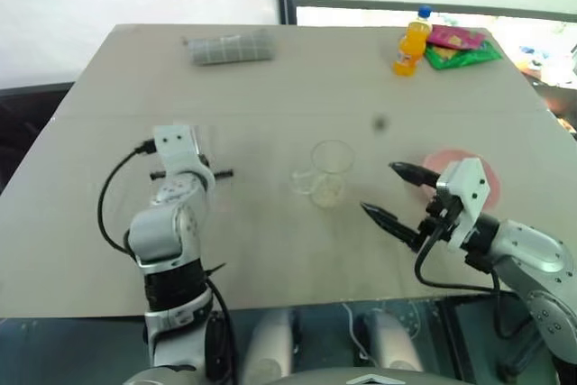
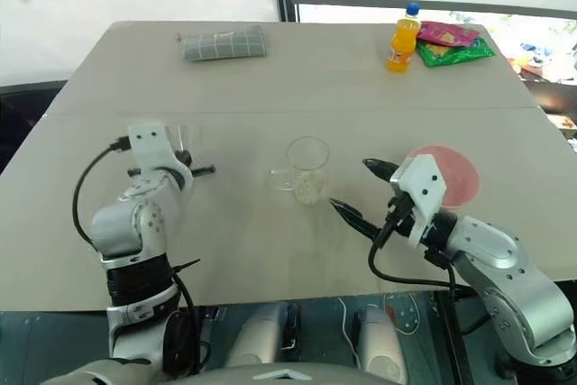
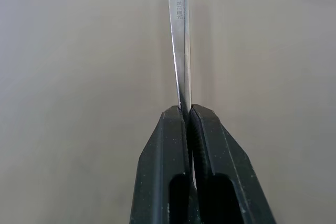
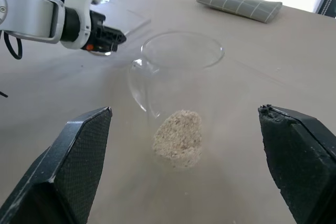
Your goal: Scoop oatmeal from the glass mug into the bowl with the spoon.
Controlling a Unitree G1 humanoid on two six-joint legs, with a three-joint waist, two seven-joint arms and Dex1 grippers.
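Left gripper [image 3: 187, 113] pinching the slim silver metal spoon [image 3: 179, 40]; right gripper [image 1: 392, 193] spread wide before the small clear glass mug [image 1: 328, 171].

The 2 left fingers are closed on the spoon handle above the pale beige desk [image 1: 270, 87]. The 2 right fingers stand far apart and empty, just beside the mug at mid-desk. A pale flaky oatmeal heap [image 4: 178, 136] lies in the mug's bottom. The round pink plastic bowl [image 2: 455, 171] sits behind the right gripper.

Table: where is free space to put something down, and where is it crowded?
Free: the wide table band between the folded cloth and the orange bottle, and the near edge in front of the glass mug. Crowded: between mug and pink bowl, where the open right end effector reaches.
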